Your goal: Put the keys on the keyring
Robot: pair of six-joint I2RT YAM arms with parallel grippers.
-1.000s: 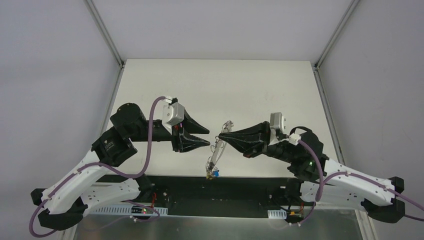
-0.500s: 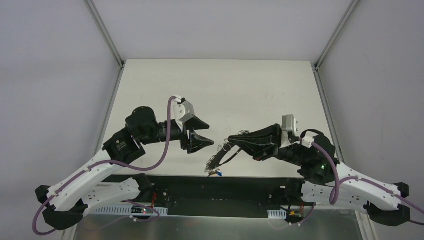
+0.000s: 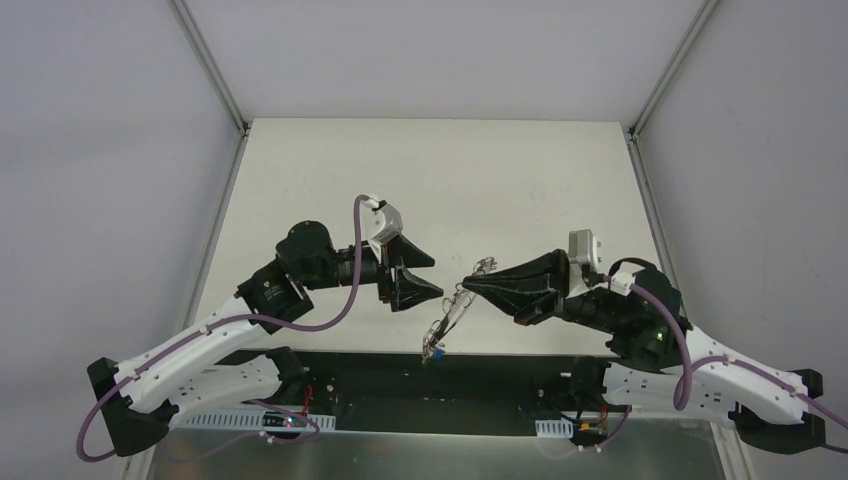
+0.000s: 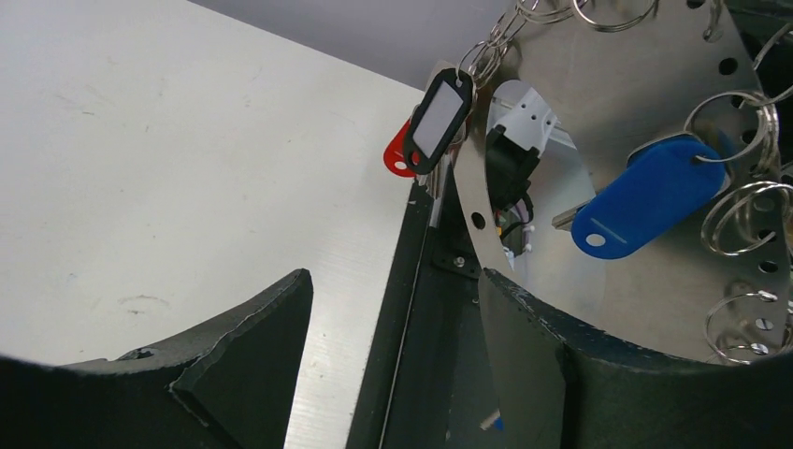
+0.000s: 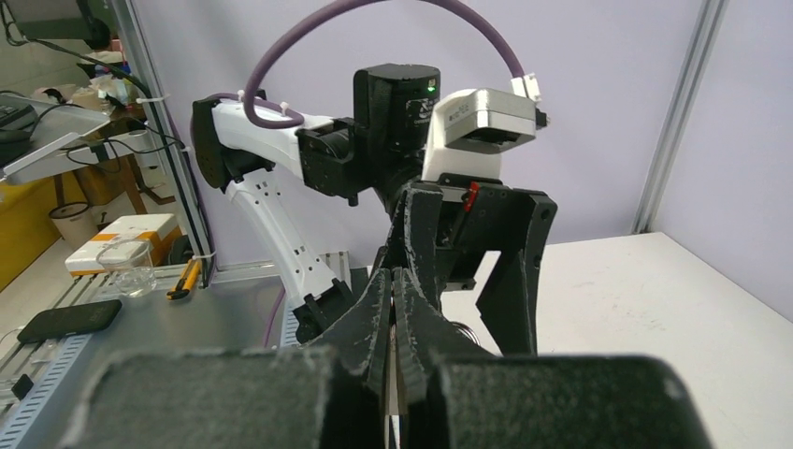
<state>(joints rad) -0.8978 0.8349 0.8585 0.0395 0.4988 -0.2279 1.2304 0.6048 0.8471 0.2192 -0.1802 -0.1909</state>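
Note:
My right gripper (image 3: 466,284) is shut on the top of the keyring (image 3: 448,315), a silvery piece strung with small rings that hangs toward the table's near edge. Keys with blue and yellow heads (image 3: 433,350) dangle at its bottom. My left gripper (image 3: 437,277) is open and empty, just left of the right gripper's tips. In the left wrist view the keyring (image 4: 608,94) hangs beyond the open left gripper (image 4: 393,313), with a blue-headed key (image 4: 645,196), a red head (image 4: 400,154) and a black-framed tag (image 4: 441,117). In the right wrist view the right gripper (image 5: 393,281) pinches a thin metal edge.
The white table (image 3: 430,180) ends in a black front rail (image 3: 430,365) right below the hanging keys. Grey walls with metal posts (image 3: 210,70) stand on both sides. The left arm (image 5: 393,140) faces the right wrist camera closely.
The left gripper has moved right, closer to the keyring, still open. The right gripper has drawn back to the right with the keyring, which has swung and still hangs from it.

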